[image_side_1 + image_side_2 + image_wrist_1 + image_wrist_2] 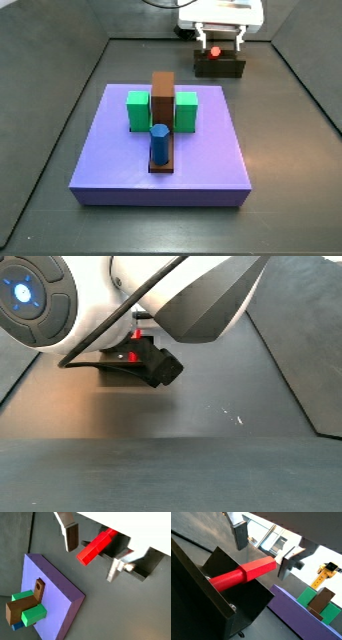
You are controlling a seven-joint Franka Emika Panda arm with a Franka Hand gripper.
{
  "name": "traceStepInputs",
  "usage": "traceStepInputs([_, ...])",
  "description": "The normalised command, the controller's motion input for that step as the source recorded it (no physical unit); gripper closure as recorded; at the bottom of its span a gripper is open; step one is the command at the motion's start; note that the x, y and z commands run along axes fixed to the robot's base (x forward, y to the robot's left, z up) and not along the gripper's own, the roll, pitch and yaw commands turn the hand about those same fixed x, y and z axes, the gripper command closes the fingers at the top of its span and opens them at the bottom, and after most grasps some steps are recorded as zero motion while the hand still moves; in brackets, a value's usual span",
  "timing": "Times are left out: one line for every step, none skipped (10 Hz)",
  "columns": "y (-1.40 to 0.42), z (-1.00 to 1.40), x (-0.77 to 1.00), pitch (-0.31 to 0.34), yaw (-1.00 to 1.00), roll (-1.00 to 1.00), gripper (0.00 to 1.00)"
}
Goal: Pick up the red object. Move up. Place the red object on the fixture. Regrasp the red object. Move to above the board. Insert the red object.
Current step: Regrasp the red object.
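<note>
Even overhead light, soft shadows; the hand (93,554) blurs close to the wrist cameras.

The dark grey bench (281,140) carries the board (107,160), a flat lavender slab lying near its middle. Beyond the board's far edge, well apart from it, stands the fixture (221,68), with the claw (215,40) directly above that fixture.

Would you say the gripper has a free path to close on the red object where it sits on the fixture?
Probably yes: the gripper is open, its fingers either side of the red object on the fixture, nothing between them.
</note>
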Motion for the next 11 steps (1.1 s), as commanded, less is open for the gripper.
traceStepInputs([-0.18,0.42,0.0,-0.18,0.0,1.0,0.0])
traceStepInputs([-0.18,0.36,-0.05,-0.18,0.0,1.0,0.0])
traceStepInputs([-0.22,0.36,-0.08,-0.169,0.0,1.0,0.0])
traceStepInputs([-0.23,0.37,-0.11,-0.166,0.0,1.0,0.0])
traceStepInputs([-0.23,0.35,-0.15,-0.16,0.0,1.0,0.0])
traceStepInputs([-0.24,0.49,-0.26,-0.211,0.0,1.0,0.0])
traceStepInputs([-0.22,0.47,-0.29,-0.229,0.0,1.0,0.0])
traceStepInputs([-0.19,0.35,-0.27,-0.243,0.0,1.0,0.0])
traceStepInputs([-0.24,0.35,-0.22,-0.274,0.0,1.0,0.0])
traceStepInputs([-0.24,0.27,-0.09,-0.317,0.0,1.0,0.0])
traceStepInputs([-0.17,0.12,0.0,-0.36,0.05,1.0,0.0])
